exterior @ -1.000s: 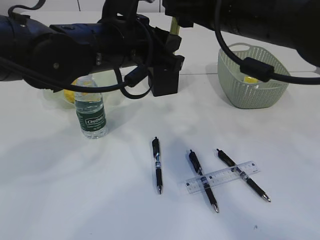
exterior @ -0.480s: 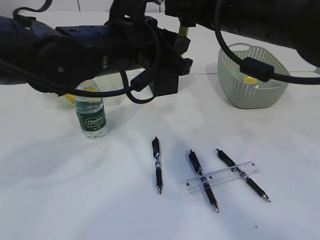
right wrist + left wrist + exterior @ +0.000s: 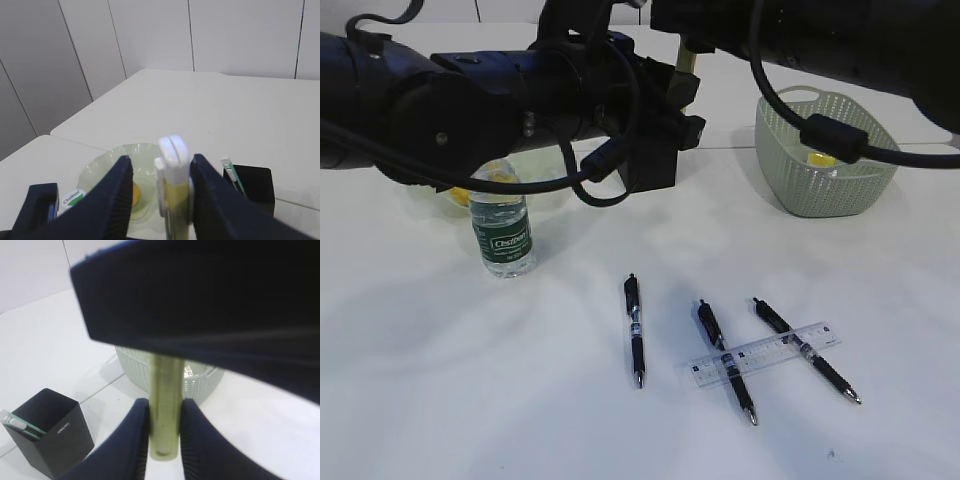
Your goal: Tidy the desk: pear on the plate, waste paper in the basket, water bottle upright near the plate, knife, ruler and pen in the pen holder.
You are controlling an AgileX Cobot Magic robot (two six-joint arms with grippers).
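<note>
My left gripper point(image 3: 165, 403) is shut on the lower barrel of an upright yellow-green pen point(image 3: 165, 410), held in the air above the desk point(image 3: 520, 380). My right gripper point(image 3: 161, 159) stands open around the same pen's white cap point(image 3: 173, 155), with a gap on the left side. The black pen holder point(image 3: 648, 170) has a green-and-white knife point(image 3: 228, 169) in it. Three black pens point(image 3: 635, 330) point(image 3: 725, 360) point(image 3: 805, 348) lie on the desk, with the clear ruler point(image 3: 765, 353) across two of them. The water bottle point(image 3: 502, 235) stands upright by the plate point(image 3: 107, 167). Something yellow point(image 3: 135, 194), probably the pear, lies on the plate.
The sage-green basket point(image 3: 825, 150) sits at the back right with a yellow paper scrap point(image 3: 820, 158) inside. Both black arms and their cables point(image 3: 820, 130) cross above the back of the desk, hiding most of the plate in the exterior view.
The left arm has shifted a little to the right with the pen and now covers more of the pen holder. Things on the desk have not moved.
</note>
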